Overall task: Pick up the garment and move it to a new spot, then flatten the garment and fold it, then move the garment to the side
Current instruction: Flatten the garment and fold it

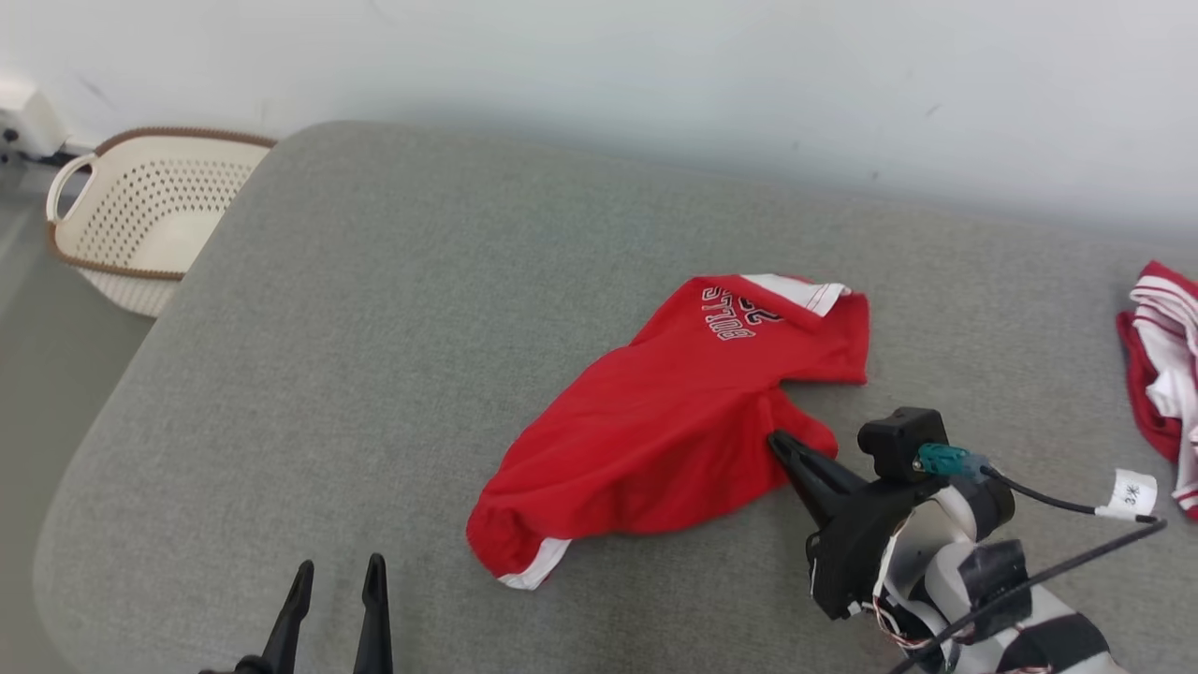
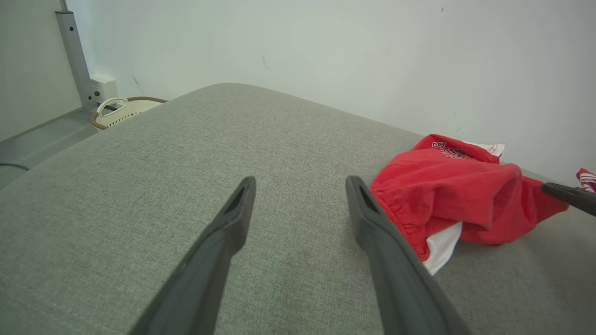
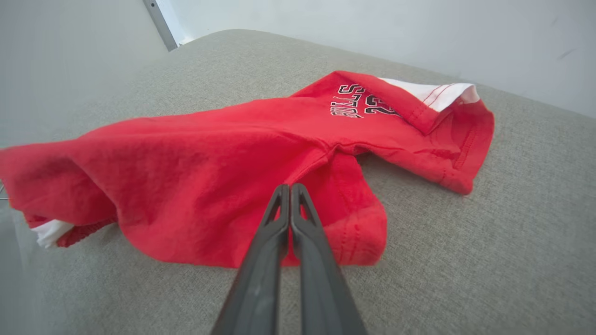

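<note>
A red garment (image 1: 674,421) with white trim and dark lettering lies crumpled on the grey cushion (image 1: 374,328), right of centre. My right gripper (image 1: 775,440) is shut at its near right edge, its tips pressed together on a fold of red cloth (image 3: 326,186). In the right wrist view the gripper (image 3: 289,187) lies over the garment (image 3: 209,153). In the left wrist view the cloth (image 2: 456,190) draws to a point at the right gripper's tip (image 2: 547,187). My left gripper (image 1: 339,566) is open and holds nothing, low at the front left. Its fingers (image 2: 233,218) stand just left of the garment's waistband.
A cream perforated basket (image 1: 140,215) with a brown rim stands on the floor off the cushion's far left corner. Another red and white cloth (image 1: 1165,365) lies at the right edge. A pale wall runs behind the cushion. A tagged cable (image 1: 1132,493) trails from my right wrist.
</note>
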